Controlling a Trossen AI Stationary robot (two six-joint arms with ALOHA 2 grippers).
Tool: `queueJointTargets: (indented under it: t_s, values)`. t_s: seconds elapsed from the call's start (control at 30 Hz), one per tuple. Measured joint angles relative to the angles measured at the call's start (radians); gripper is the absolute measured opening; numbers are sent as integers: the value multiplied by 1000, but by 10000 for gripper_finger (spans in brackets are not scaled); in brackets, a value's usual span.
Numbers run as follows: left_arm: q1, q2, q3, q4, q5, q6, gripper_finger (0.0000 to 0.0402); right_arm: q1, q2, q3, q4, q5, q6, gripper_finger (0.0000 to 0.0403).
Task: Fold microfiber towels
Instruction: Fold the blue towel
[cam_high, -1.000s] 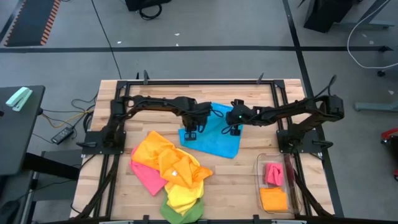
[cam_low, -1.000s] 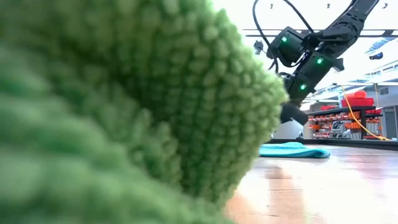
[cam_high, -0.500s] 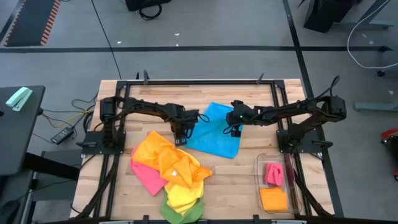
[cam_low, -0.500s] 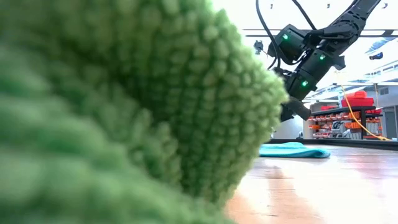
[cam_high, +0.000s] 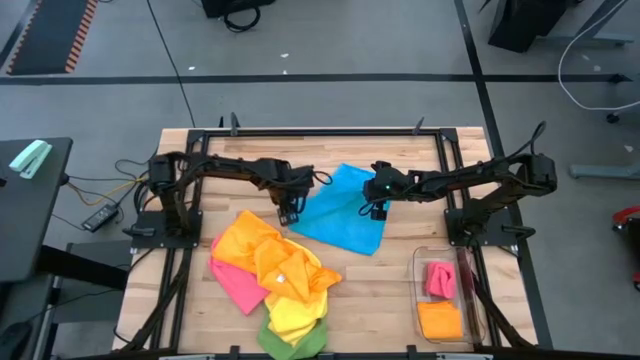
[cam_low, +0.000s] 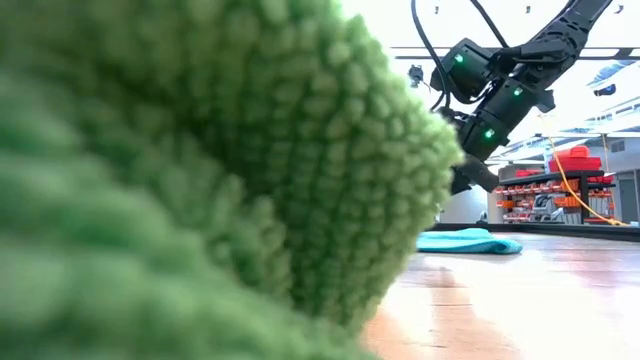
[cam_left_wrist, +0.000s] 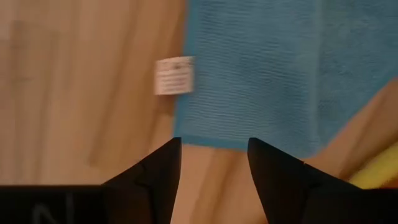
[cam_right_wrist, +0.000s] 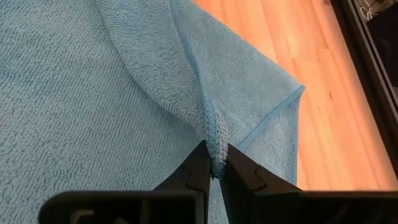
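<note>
- the left gripper (cam_high: 288, 213) has let go of the soft blue microfiber towel (cam_high: 345, 210) and drawn back off its left edge; its fingers (cam_left_wrist: 155, 171) now stand apart over bare wood just short of the towel's hem, holding nothing.
- a second ago that gripper sat on the blue towel, farther toward the table's middle; the towel now lies more spread out, its near-left corner laid flat, with a small white care tag (cam_left_wrist: 173, 76) sticking out past the edge.
- the right gripper (cam_high: 378, 209) has not moved: its fingers stay pinched shut on a raised ridge of the blue towel (cam_right_wrist: 214, 140), on the towel's right part.
- judgement: the cloth looks laid out ready for a fold, not yet folded; the left arm likely needs a fresh hold on a corner.
- the pale wooden slat table (cam_high: 400, 300) also carries a loose heap of orange, yellow, pink and green microfiber towels (cam_high: 275, 275) at front left, only a narrow gap from the blue one.
- a clear rectangular plastic bin (cam_high: 472, 310) at front right holds a pink and an orange cloth.
- around the table: grey floor, cables, a dark side table; the green cloth (cam_low: 200, 180) blocks most of the low view.
</note>
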Motion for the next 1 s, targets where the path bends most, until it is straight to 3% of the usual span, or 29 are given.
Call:
queueJointTargets:
  t_s: [0.37, 0.47, 0.73, 0.87, 1.0]
  values:
    - [96, 38, 0, 54, 32, 7, 158, 2, 0, 0, -8, -23, 27, 36]
    - [97, 70, 0, 58, 75, 4, 151, 6, 0, 0, -9, -23, 32, 36]
    - [57, 97, 4, 56, 59, 34, 131, 7, 1, 0, -10, -25, 40, 36]
    - [24, 97, 4, 41, 13, 52, 100, 6, 1, 0, -10, -22, 42, 36]
    - [-18, 97, 4, 34, -30, 52, 44, 6, 1, 0, -10, -22, 43, 36]
